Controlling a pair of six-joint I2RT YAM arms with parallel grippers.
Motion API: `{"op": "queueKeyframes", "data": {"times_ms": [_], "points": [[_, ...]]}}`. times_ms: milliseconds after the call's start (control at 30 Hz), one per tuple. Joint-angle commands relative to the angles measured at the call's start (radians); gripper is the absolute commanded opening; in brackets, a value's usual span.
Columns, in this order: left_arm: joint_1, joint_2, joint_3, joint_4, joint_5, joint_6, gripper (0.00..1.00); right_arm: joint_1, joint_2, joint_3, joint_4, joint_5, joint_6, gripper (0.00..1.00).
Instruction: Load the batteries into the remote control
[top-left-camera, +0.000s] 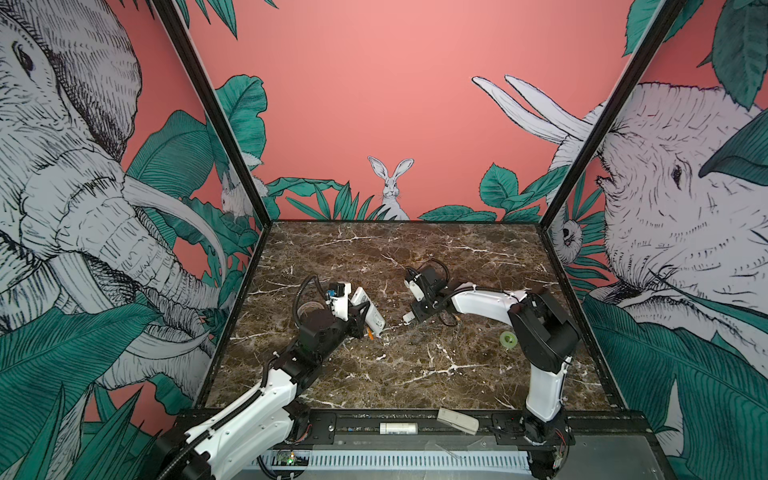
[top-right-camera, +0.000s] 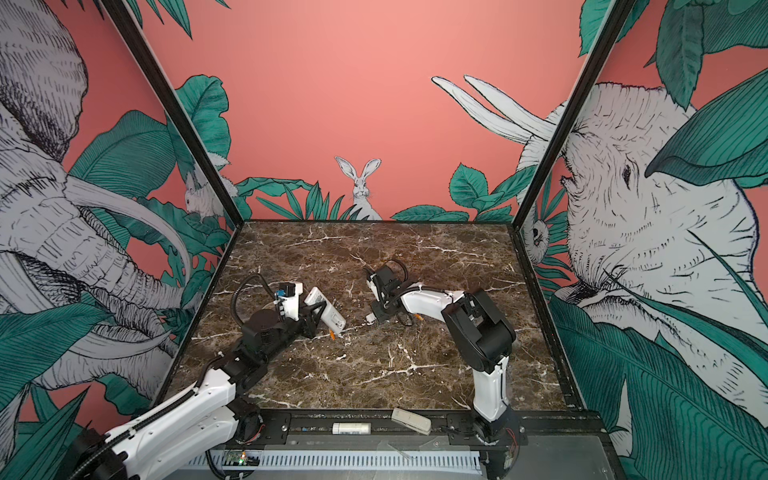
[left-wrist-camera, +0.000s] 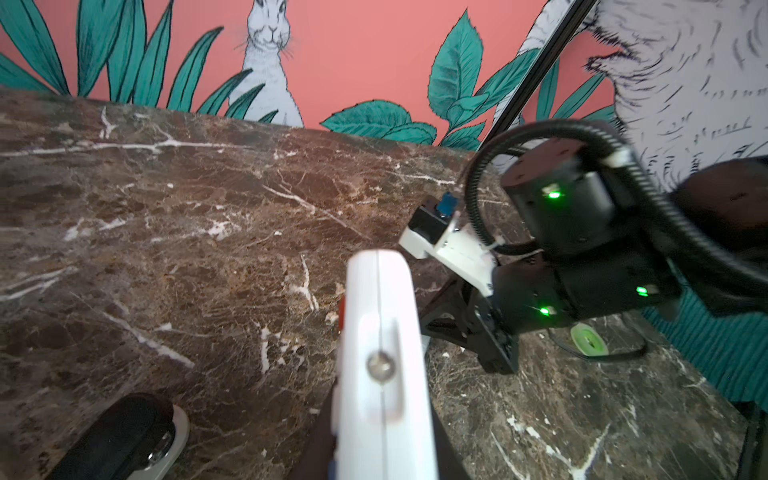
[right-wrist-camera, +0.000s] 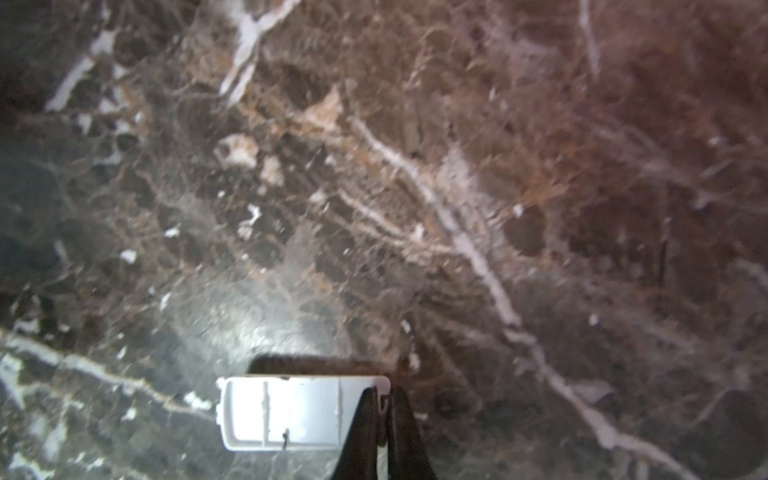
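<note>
My left gripper (top-left-camera: 360, 321) is shut on the white remote control (top-left-camera: 368, 308), holding it tilted above the marble table; in the left wrist view the remote (left-wrist-camera: 384, 353) shows edge-on. One orange battery (top-left-camera: 370, 333) sits at the remote's lower end; I cannot tell whether it touches the table. A second orange battery (top-left-camera: 457, 319) lies under the right arm. My right gripper (right-wrist-camera: 384, 401) is shut on the edge of a small white battery cover (right-wrist-camera: 286, 413), low over the table, right of the remote in both top views (top-right-camera: 371, 318).
A green tape roll (top-left-camera: 508, 340) lies by the right arm's elbow. On the front rail rest a white cylinder (top-left-camera: 398, 428) and a grey block (top-left-camera: 457, 420). A black and grey object (left-wrist-camera: 124, 440) sits beside the left gripper. Walls enclose the table (top-left-camera: 395, 374) on three sides.
</note>
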Motion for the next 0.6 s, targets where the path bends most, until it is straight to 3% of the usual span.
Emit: {"op": "queueKeyframes", "data": {"times_ms": [0,133,267,567], "points": [[-0.004,-0.073,0.052,-0.101,0.019,0.017,0.02,-0.047,0.055,0.090,-0.055,0.021,-0.065,0.09],[-0.004,-0.145,0.054,-0.152,0.019,0.008,0.03,-0.094,0.129,0.203,-0.109,0.017,-0.101,0.12],[-0.004,-0.196,0.051,-0.203,0.002,0.006,0.02,-0.105,0.136,0.253,-0.122,0.009,-0.132,0.23],[-0.004,-0.276,0.118,-0.423,-0.088,0.073,0.01,-0.081,-0.045,0.128,-0.045,-0.064,-0.100,0.45]]}}
